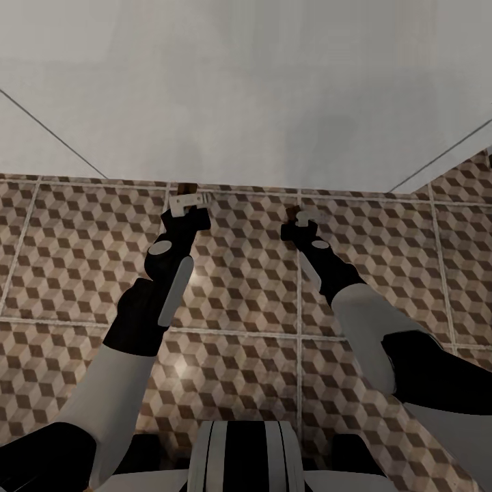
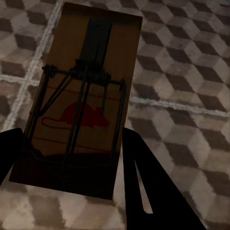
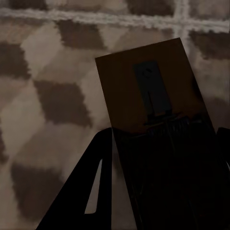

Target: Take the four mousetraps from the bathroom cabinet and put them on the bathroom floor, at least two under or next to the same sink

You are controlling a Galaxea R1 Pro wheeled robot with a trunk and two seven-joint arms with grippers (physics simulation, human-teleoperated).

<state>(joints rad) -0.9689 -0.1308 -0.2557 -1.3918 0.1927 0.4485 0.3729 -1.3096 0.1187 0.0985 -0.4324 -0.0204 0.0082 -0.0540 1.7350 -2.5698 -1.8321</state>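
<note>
Both arms reach forward and down over the bathroom floor (image 1: pixel 246 307), its cube-patterned tiles running to a pale wall (image 1: pixel 246 89). Left hand (image 1: pixel 190 202): closed on a mousetrap (image 2: pixel 79 100), the tan board seated between the dark fingers (image 2: pixel 153 187), red mouse mark and wire parts facing the wrist camera, tiles beneath. Right hand (image 1: pixel 305 217): closed on a second mousetrap (image 3: pixel 153 96), board in shadow, held between its fingers (image 3: pixel 91 191) just above the floor near a grout line.
</note>
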